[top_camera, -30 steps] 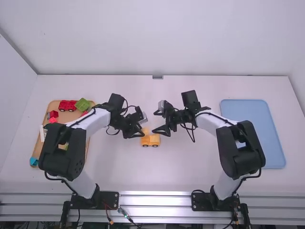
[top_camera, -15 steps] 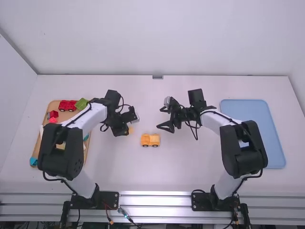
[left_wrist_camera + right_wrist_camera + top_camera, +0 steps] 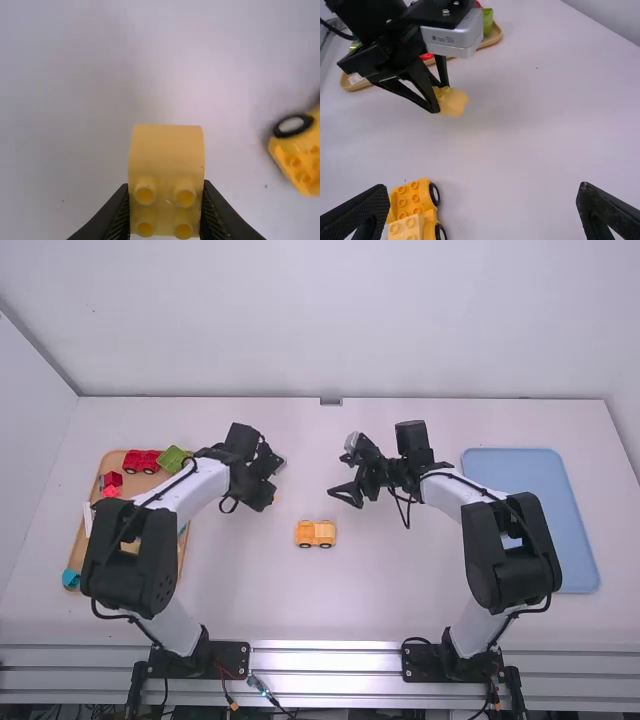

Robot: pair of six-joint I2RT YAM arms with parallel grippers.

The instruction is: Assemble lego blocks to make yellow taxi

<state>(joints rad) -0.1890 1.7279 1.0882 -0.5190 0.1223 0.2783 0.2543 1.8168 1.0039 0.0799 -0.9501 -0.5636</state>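
Note:
My left gripper (image 3: 268, 502) is left of the table's middle; in the left wrist view the left gripper (image 3: 166, 212) is shut on a yellow block (image 3: 167, 165) with a curved top and several studs. That yellow block (image 3: 452, 101) hangs from its fingertips in the right wrist view. The yellow car base (image 3: 316, 533) stands on its wheels mid-table, apart from both grippers, with a paler block (image 3: 406, 228) on its studs. Beyond it to the right is my right gripper (image 3: 338, 496); in the right wrist view the right gripper (image 3: 482, 205) is open with nothing between its fingers.
A wooden tray (image 3: 104, 466) at the left holds a red wheeled piece (image 3: 141, 461), a green block (image 3: 173, 459) and other blocks, partly under the left arm. A blue tray (image 3: 560, 530) lies at the right, beside the right arm.
My left gripper has moved left and away from the car, carrying the curved yellow block. The right gripper has drawn back slightly from the car, which stays in place.

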